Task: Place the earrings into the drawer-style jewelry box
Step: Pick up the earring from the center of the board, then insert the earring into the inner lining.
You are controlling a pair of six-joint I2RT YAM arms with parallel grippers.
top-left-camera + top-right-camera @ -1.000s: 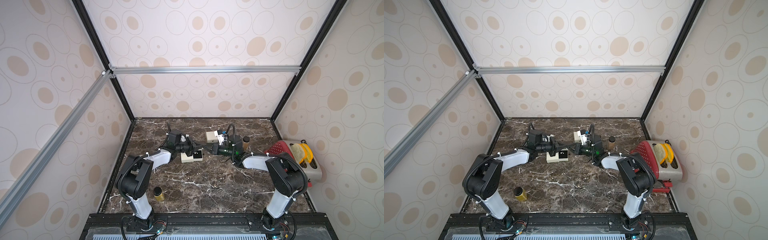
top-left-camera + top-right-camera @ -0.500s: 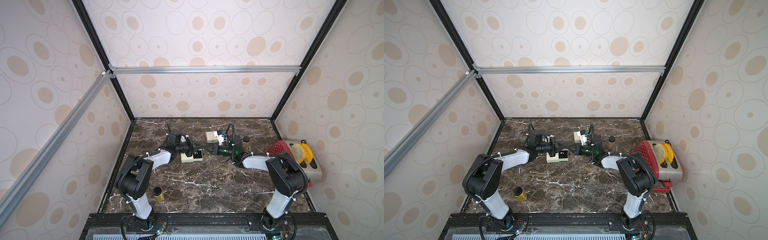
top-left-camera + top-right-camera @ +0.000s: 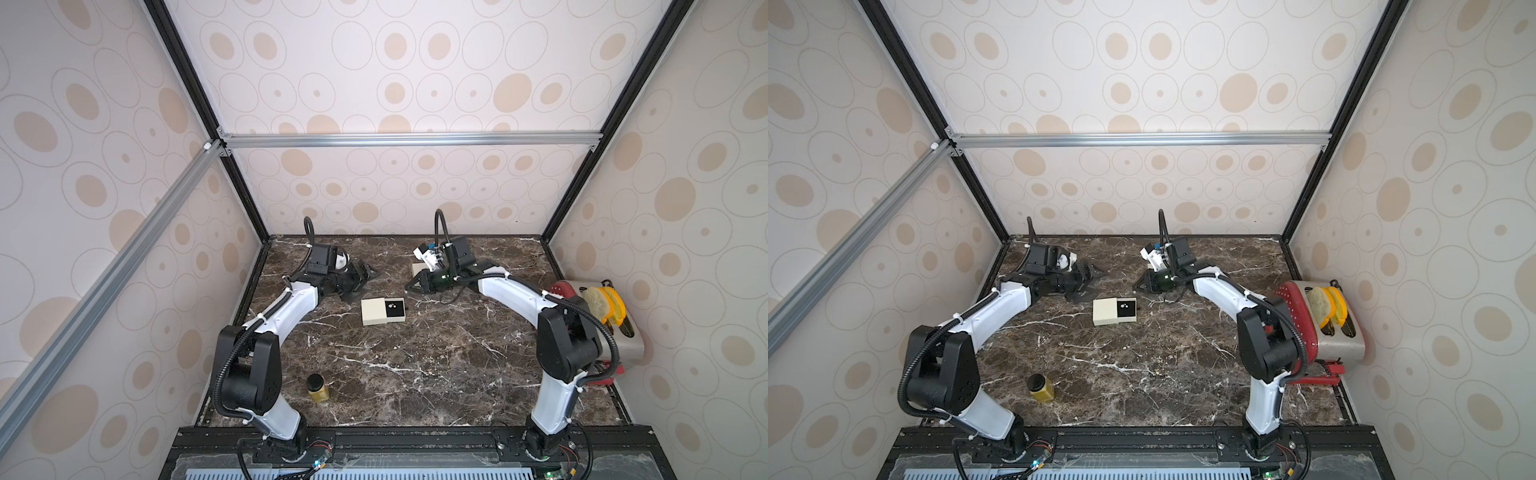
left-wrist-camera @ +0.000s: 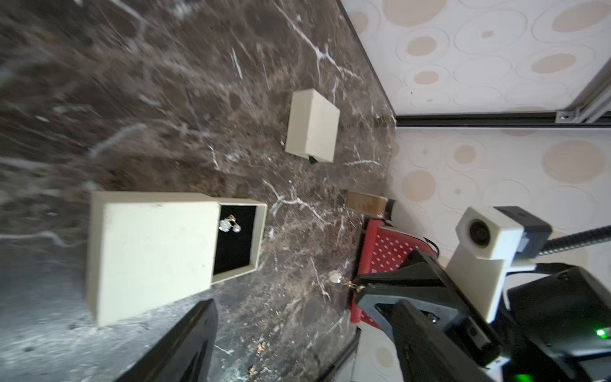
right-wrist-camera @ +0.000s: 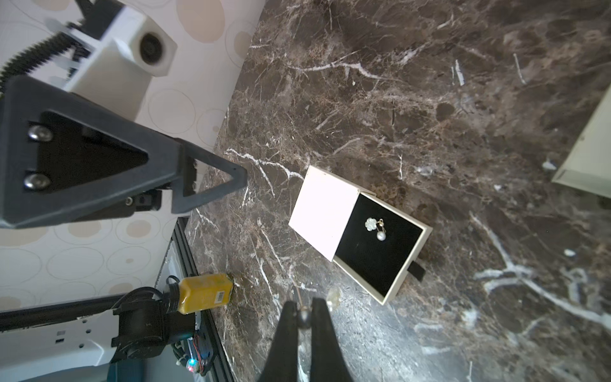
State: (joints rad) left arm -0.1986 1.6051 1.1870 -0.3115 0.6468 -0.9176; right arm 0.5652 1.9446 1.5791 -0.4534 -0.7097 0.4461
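Note:
The cream jewelry box point(image 3: 376, 312) point(image 3: 1108, 312) lies mid-table, its black-lined drawer point(image 5: 377, 244) slid partly out toward the right. One pearl-and-flower earring point(image 5: 375, 226) point(image 4: 229, 225) point(image 3: 392, 306) rests in the drawer. My right gripper point(image 5: 303, 314) point(image 3: 409, 286) hovers behind and right of the drawer, shut on a second earring point(image 4: 335, 276) whose pearl sits between the fingertips. My left gripper point(image 3: 362, 284) point(image 3: 1089, 284) point(image 4: 304, 337) is open and empty, behind and left of the box.
A second small cream box point(image 4: 312, 125) point(image 3: 417, 270) sits at the back beside the right wrist. Also here are a brown bottle point(image 4: 365, 203), a yellow jar point(image 3: 318, 388) point(image 5: 205, 292) at the front left, and a red-and-silver toaster point(image 3: 598, 328) by the right wall.
The left gripper opened and drew back left from over the drawer, leaving its earring with the right gripper. The right gripper stayed shut on its earring and drew up and back a little.

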